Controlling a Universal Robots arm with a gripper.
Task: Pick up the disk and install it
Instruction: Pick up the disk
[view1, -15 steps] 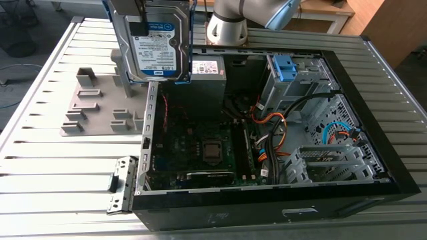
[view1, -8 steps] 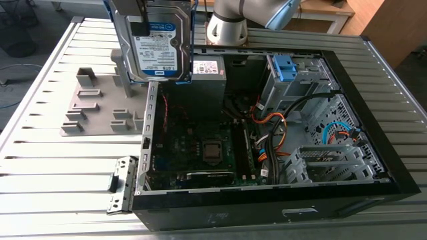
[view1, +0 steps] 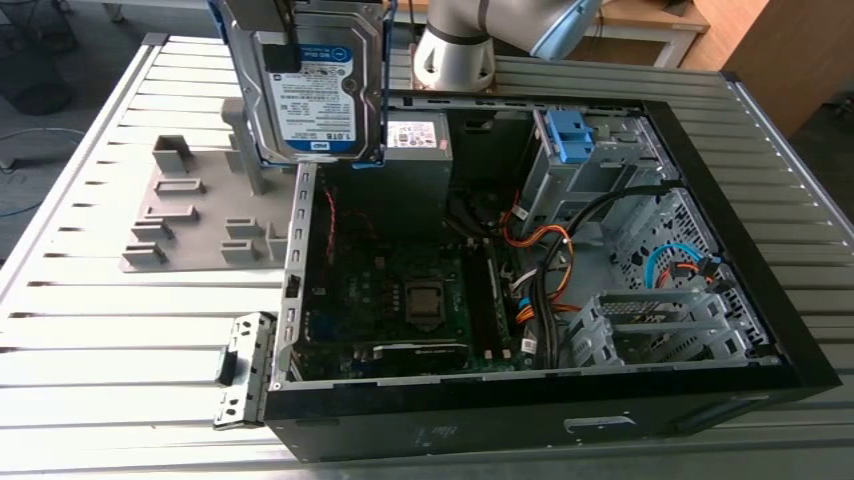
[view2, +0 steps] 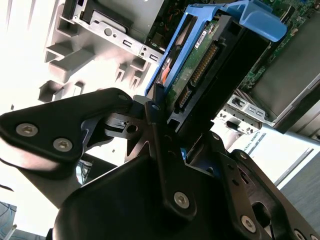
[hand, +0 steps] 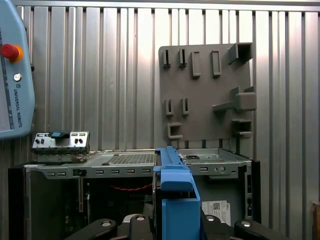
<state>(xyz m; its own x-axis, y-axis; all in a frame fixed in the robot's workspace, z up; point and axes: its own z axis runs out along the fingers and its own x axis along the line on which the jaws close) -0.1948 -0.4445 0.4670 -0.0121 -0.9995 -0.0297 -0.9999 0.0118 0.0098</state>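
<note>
Edges: the computer case is seen lying open, its black rim unbroken on all sides but the left; the disk is held upright over the rim corner at 11 o'clock in the exterior view.
Open room: bare slatted table is noted from 2 to 3 o'clock of the case. Inside, space is taken up by the power-supply box at 10 o'clock, the drive cage at 1 o'clock and the cables at centre.
Fixture: a grey fixture plate is laid flat just beside the case at 9 o'clock.
Count: one disk, one gripper, one case, one fixture plate, one power-supply box, one blue latch piece on the cage, and one teach pendant are recorded.
Pincer state: the gripper is found pinched on the disk, a black finger pressed to each side.
Disk to pincer: the disk is carried between the fingers and raised off the table, with its label face turned to 6 o'clock in the exterior view and its blue bracket projecting beyond the fingers in both wrist views.
Contact below: whether the lower edge touches the case rim cannot be told.
</note>
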